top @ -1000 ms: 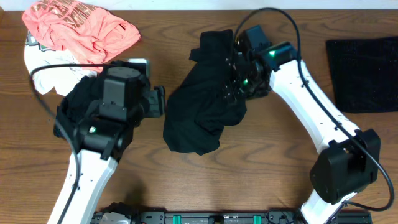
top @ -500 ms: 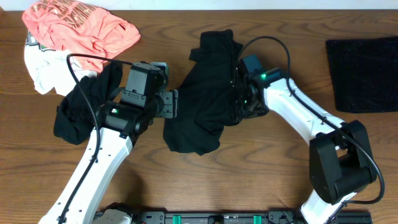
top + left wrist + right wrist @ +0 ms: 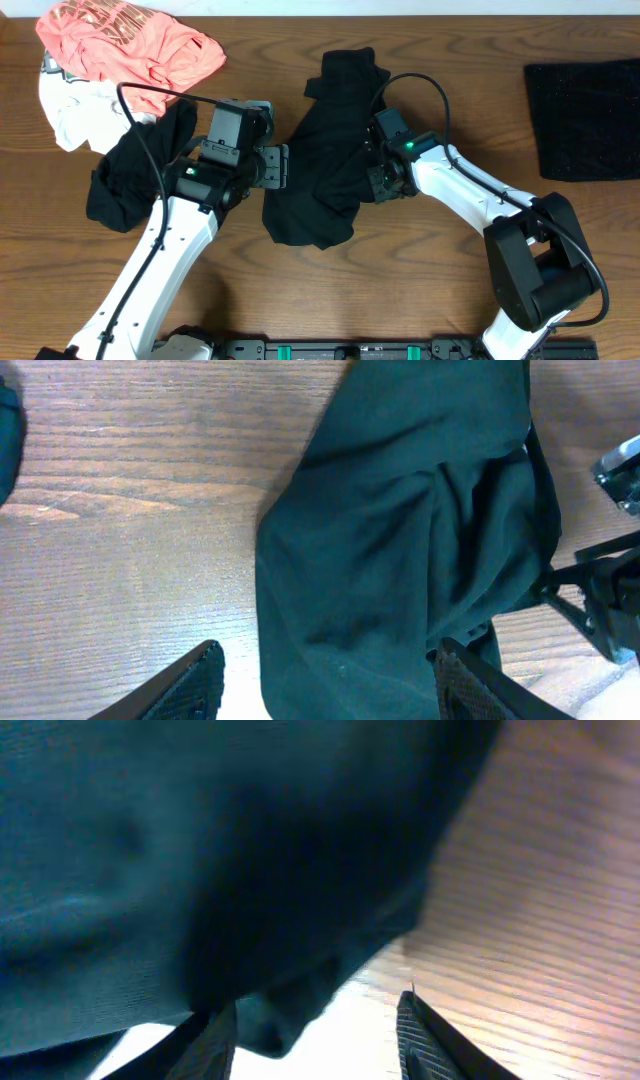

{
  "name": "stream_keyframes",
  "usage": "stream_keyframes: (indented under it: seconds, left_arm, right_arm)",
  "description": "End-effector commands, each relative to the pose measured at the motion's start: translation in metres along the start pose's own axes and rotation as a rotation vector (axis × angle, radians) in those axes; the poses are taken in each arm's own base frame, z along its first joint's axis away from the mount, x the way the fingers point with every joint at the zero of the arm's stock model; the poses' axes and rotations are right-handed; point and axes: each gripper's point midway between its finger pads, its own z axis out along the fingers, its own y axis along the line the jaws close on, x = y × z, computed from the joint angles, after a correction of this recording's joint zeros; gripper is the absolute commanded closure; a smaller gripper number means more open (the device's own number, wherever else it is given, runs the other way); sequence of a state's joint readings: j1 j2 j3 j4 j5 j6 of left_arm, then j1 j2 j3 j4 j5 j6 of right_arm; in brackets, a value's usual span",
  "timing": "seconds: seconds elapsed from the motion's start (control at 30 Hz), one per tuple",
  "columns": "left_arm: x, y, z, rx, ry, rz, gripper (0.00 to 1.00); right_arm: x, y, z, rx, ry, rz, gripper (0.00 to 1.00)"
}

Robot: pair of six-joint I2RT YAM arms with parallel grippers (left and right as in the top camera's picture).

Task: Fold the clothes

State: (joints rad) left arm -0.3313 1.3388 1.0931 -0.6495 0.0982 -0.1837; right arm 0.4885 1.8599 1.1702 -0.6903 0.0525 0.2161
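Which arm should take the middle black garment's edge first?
Probably right. The right claw is close against the black garment, with a fold hanging between its open fingers. The left claw is also open, at the garment's left edge, but it looks higher off the cloth.

A crumpled black garment (image 3: 325, 165) is sprawled unfolded at the centre. A second black garment (image 3: 120, 190) is bunched at the left, next to a white garment (image 3: 72, 112) that is overlapped by a heaped coral-pink printed tee (image 3: 130, 45). A flat black rectangle of cloth (image 3: 585, 118) is laid at the far right.
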Motion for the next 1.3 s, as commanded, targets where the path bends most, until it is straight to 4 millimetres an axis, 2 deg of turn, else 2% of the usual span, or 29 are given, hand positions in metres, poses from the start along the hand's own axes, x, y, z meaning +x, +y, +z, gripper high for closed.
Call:
stream_keyframes:
  seconds: [0.0,0.27,0.5,0.77,0.87,0.93,0.97,1.0,1.13,1.27]
  left_arm:
    - [-0.003,-0.002,0.0,0.002,-0.002,-0.004,0.32]
    - [-0.003,-0.002,0.0,0.002,-0.002,-0.004,0.32]
    - [-0.003,-0.001,0.0,0.002,-0.002,-0.004,0.32]
    - [-0.003,-0.001,0.0,0.002,-0.002,-0.004,0.32]
    - [-0.003,-0.001,0.0,0.002,-0.002,-0.004,0.32]
    - [-0.003,-0.001,0.0,0.002,-0.001,-0.004,0.32]
    - [-0.003,-0.001,0.0,0.002,-0.001,-0.004,0.32]
    - [-0.003,-0.001,0.0,0.002,-0.001,-0.004,0.32]
    - [-0.003,-0.001,0.0,0.002,-0.001,-0.004,0.32]
    - [-0.003,-0.001,0.0,0.002,-0.002,-0.004,0.32]
  right_arm:
    - [-0.002,-0.016,0.0,0.102,-0.022,-0.013,0.52]
    - [-0.009,-0.013,0.001,0.081,-0.045,-0.015,0.53]
    - [-0.005,-0.005,0.013,0.04,-0.018,-0.012,0.55]
    - [-0.001,-0.005,0.02,0.045,0.002,-0.003,0.69]
    - [-0.001,-0.005,0.02,0.046,0.002,-0.003,0.78]
    - [-0.001,-0.006,0.02,0.047,0.001,-0.003,0.88]
    - [-0.002,-0.008,0.019,0.058,-0.001,-0.003,0.96]
    - [-0.002,-0.011,0.019,0.075,-0.004,-0.002,0.99]
    - [-0.01,-0.03,0.01,0.148,-0.026,0.017,0.99]
    - [-0.033,-0.056,-0.023,0.188,-0.073,0.069,0.99]
